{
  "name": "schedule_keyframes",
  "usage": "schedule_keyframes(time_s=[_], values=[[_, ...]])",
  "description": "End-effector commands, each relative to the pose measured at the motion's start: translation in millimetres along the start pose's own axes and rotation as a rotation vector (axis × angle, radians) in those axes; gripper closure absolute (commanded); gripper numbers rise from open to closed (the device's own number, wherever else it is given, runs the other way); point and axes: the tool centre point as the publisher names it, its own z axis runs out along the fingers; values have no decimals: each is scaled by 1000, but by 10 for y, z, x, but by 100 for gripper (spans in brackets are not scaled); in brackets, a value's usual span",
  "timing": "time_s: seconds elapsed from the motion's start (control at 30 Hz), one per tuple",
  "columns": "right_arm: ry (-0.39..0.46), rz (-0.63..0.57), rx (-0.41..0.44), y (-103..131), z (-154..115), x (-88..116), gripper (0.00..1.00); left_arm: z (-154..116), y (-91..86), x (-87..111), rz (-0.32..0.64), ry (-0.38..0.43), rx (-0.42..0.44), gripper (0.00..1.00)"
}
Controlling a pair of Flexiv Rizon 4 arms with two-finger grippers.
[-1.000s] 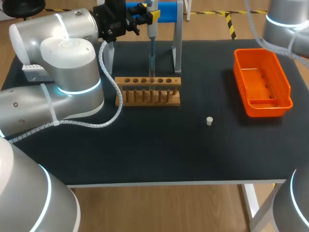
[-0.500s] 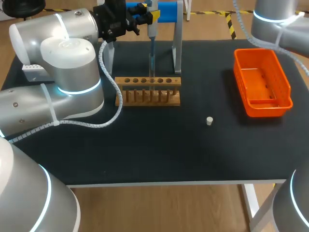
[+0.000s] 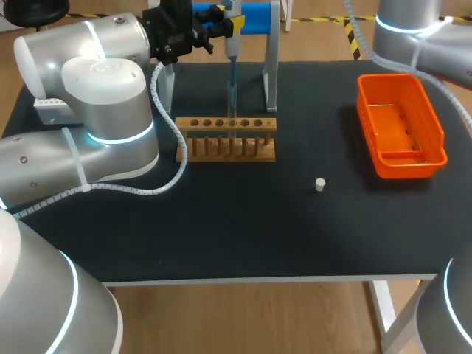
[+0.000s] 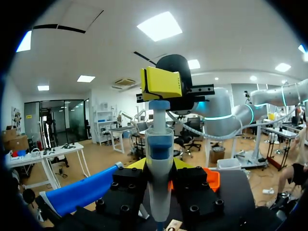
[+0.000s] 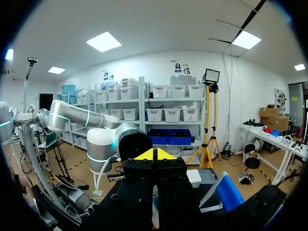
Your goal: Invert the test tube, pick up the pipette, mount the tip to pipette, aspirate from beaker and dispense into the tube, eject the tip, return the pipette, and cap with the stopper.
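While the left hand [image 3: 223, 26] is clamped on the white-and-blue pipette [image 4: 159, 144], the pipette stands upright over the far side of the black table [image 3: 243, 228]. Its thin clear tip [image 3: 231, 96] reaches down into one hole of the wooden test tube rack [image 3: 226, 140]; a clear test tube stands there around the tip. The right hand [image 5: 154, 155] has its yellow fingertips pressed together on nothing and lies outside the head view. The small white stopper [image 3: 320, 184] lies on the table well apart from the rack, with the orange plastic bin [image 3: 436, 133] beyond it to the right. The step in hand appears to be dispensing. If the tip sits off-centre over the tube mouth, liquid would land on the rack. Sideways travel before the tip is lifted clear would bend the tip or drag the rack. A slack grip would let the pipette tilt. The stopper, small and round, may roll when approached.
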Motion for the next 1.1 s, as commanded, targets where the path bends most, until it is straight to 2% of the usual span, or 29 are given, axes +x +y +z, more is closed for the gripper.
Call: schedule_keyframes(time_s=[0.03, 1.1], values=[[8, 0, 3, 6, 19, -6, 100, 16, 19, 6, 1, -4, 9, 100], [4, 30, 7, -187, 43, -22, 100, 16, 19, 6, 1, -4, 9, 100]])
